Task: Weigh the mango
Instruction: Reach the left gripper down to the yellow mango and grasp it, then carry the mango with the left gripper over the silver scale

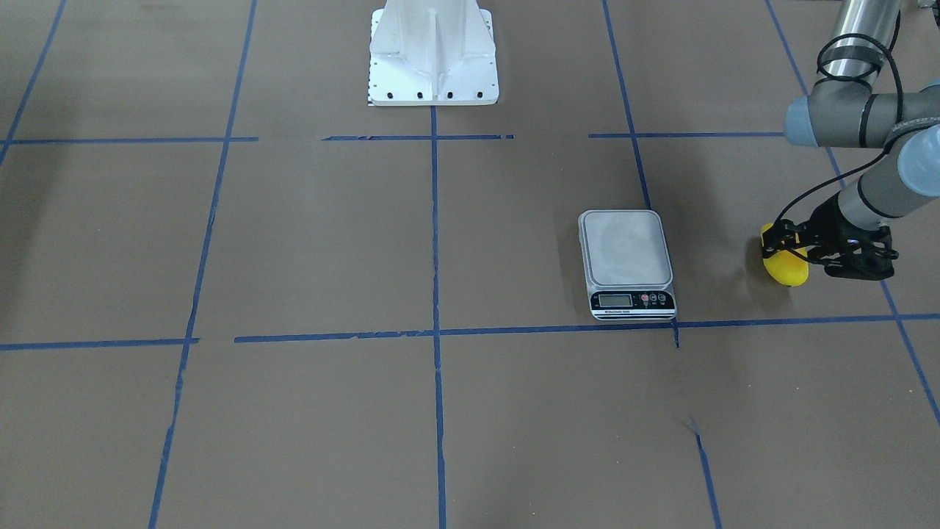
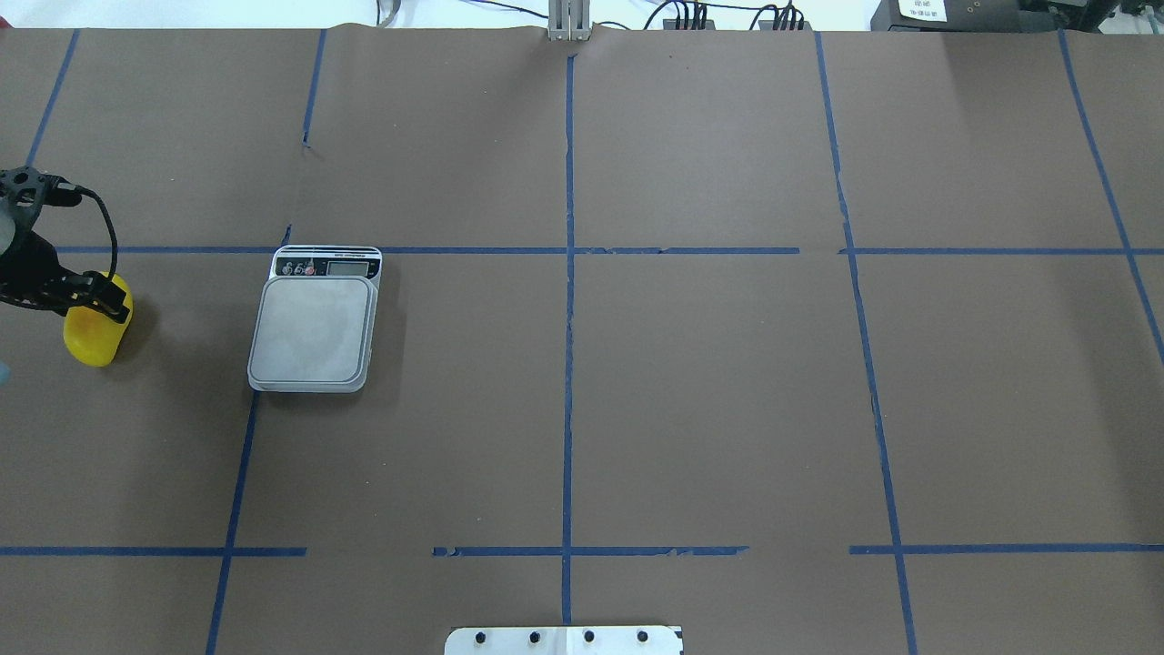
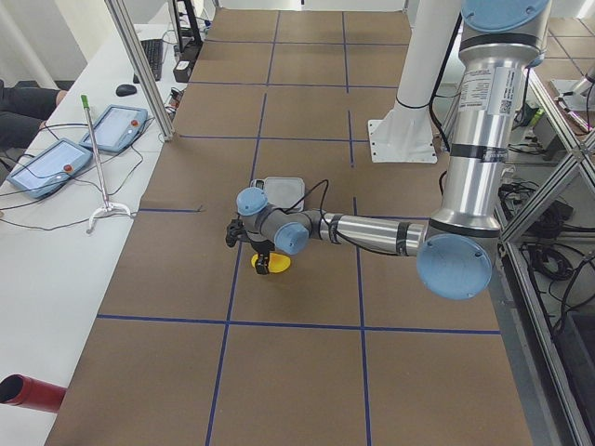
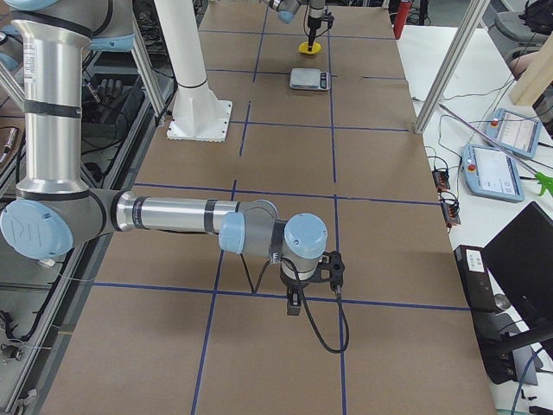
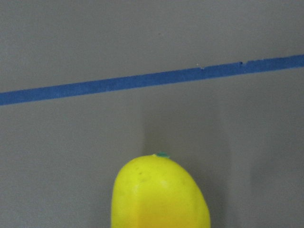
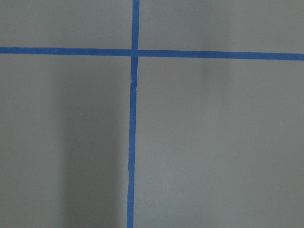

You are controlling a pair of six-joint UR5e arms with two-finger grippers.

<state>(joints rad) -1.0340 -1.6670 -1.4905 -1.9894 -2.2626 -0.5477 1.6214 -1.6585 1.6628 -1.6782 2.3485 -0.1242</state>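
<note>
Mango (image 5: 160,194), yellow, left hand (image 1: 786,248) just closing on it, at 9 o'clock side of desk (image 2: 637,409) overhead; scale (image 2: 314,329) at mango's 3 o'clock, apart; right hand (image 4: 295,298): open.

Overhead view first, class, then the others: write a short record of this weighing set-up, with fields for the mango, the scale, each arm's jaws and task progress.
mango: yellow, on the robot's left of the scale, apart from it
scale: platform bare, display end away from the robot
left jaws: down at the mango; firm grip cannot be confirmed
right jaws: over bare table with blue tape, far from the scale; open
progress: mango not yet on scale
</note>
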